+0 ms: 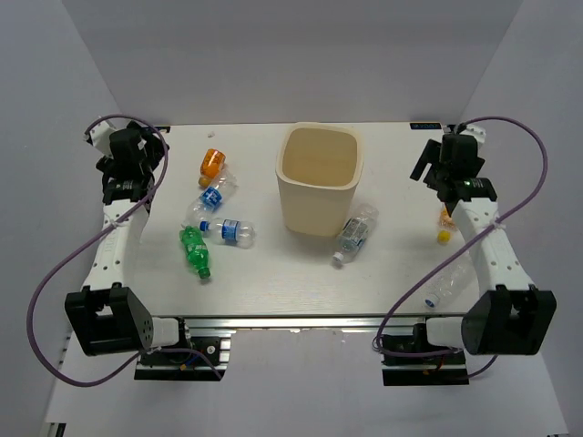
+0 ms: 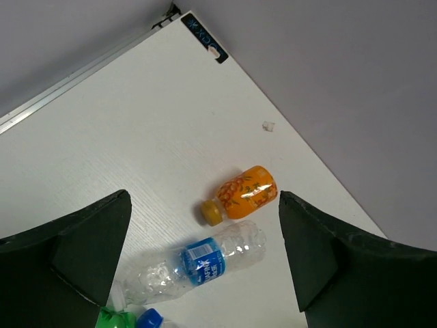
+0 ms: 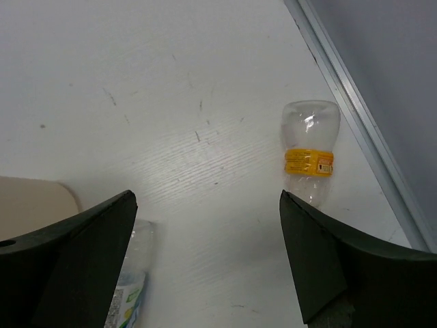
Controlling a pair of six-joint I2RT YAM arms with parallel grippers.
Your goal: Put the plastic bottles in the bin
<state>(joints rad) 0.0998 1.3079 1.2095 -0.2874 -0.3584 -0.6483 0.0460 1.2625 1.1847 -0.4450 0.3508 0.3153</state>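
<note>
Lying left of the bin (image 1: 314,208): orange bottle (image 2: 247,193), two clear blue-labelled bottles (image 1: 216,193), green bottle (image 1: 195,250) (all apart from it).
Right of bin: clear bottle (image 1: 355,232) just beside its base; yellow-labelled bottle (image 3: 311,154) farther right.
Bin: upright, bare cream floor showing.
Left gripper (image 2: 205,260): spread, holding nothing.
Right gripper (image 3: 205,260): spread likewise.

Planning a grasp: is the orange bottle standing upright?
No, the orange bottle lies on its side on the table, its yellow cap level with its body.
</note>
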